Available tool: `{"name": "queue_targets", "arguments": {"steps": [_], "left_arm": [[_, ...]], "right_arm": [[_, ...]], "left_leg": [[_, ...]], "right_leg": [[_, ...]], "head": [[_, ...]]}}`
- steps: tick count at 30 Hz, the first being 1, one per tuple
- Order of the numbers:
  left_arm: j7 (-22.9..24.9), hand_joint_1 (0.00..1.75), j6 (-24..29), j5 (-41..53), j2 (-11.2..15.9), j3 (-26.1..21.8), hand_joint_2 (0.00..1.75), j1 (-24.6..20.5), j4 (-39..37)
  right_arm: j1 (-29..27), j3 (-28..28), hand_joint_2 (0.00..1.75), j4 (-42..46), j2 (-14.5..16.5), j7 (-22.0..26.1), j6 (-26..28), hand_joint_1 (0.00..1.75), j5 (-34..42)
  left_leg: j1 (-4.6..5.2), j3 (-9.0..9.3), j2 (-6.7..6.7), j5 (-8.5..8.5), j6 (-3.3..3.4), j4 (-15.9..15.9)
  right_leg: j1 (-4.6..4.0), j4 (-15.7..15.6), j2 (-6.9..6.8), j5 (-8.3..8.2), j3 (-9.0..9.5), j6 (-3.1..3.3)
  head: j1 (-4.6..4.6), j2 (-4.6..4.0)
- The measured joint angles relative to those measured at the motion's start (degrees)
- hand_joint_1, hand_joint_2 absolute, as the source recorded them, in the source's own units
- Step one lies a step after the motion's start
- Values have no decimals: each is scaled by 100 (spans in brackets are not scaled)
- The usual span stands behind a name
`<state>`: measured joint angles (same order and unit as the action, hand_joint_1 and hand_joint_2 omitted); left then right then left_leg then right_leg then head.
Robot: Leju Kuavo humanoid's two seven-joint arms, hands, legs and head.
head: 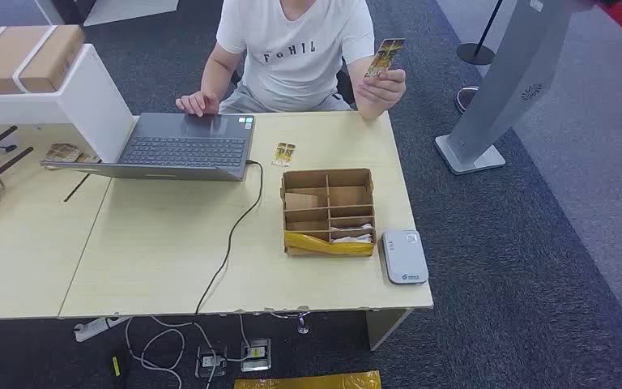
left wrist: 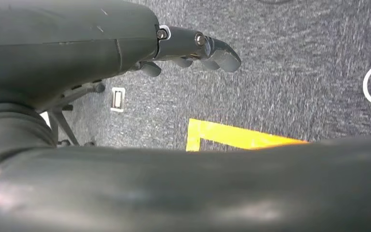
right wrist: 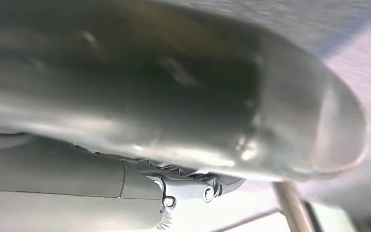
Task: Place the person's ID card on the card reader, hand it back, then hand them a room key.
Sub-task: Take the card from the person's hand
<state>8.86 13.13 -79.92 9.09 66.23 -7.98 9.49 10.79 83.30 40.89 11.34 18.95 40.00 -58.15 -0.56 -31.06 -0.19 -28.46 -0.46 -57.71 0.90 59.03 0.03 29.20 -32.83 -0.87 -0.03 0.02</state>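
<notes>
From the head view, a person across the table (head: pixel 170 267) held the ID card (head: pixel 385 57) up in a raised hand (head: pixel 382 87), their other hand at the laptop (head: pixel 180 146). The white card reader (head: pixel 405 256) lay on the table just beside the cardboard organizer (head: pixel 328 211), and another card (head: pixel 283 153) lay on the table between it and the person.

At the left wrist, the left hand (left wrist: pixel 193 48) hung over grey carpet, fingers loosely curled, holding nothing, yellow floor tape (left wrist: pixel 232 137) beyond it.

At the right wrist, the right hand (right wrist: pixel 198 106) blurred close to the lens; I couldn't tell its state.
</notes>
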Motion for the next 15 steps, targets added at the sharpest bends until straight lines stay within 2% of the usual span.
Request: {"name": "queue_targets", "arguments": {"steps": [2,4,6,7,10,11,13,15], "left_arm": [[-1,0,-18,0,-1,0,0,0,0],[-1,0,-44,8,-2,0,0,-1,0],[-1,0,-82,30,7,0,0,-6,0],[-1,0,-109,46,17,0,0,-6,0],[-1,0,-154,68,69,0,0,15,-2],[-1,0,-146,58,86,0,0,24,-3],[-1,0,-100,26,109,-2,0,21,-4],[-1,0,-51,1,110,-4,0,-4,-4]], "right_arm": [[43,0,0,210,59,342,4,0,235],[156,-1,0,588,126,1024,-1,0,780],[226,-35,0,968,83,1269,-27,0,1444],[180,-111,0,1230,10,1027,-34,0,1800],[-226,-610,0,2302,-408,-504,-10,0,2579],[-356,-813,0,2672,-574,-858,-5,0,2695],[-557,-1182,0,3342,-840,-1053,-4,0,2790],[-715,-1484,0,3926,-921,-824,-5,0,2720]], "left_leg": [[0,0,0,0,0,0],[1,2,4,0,0,-1],[5,9,2,0,2,-3],[11,11,-12,0,4,-4],[31,0,-43,-3,11,-3],[33,-2,-27,-9,14,-2],[33,0,9,-20,20,-1],[32,5,18,-23,23,0]], "right_leg": [[0,0,0,0,0,0],[1,-1,4,-3,-1,0],[4,-4,2,-3,2,-5],[10,-5,-10,-1,7,-10],[32,-1,-38,8,17,-18],[35,0,-23,6,16,-18],[35,-1,11,4,14,-19],[34,-2,15,3,16,-20]], "head": [[0,0],[0,0],[0,0],[0,0],[2,0],[-1,0],[-1,0],[-1,0]]}}
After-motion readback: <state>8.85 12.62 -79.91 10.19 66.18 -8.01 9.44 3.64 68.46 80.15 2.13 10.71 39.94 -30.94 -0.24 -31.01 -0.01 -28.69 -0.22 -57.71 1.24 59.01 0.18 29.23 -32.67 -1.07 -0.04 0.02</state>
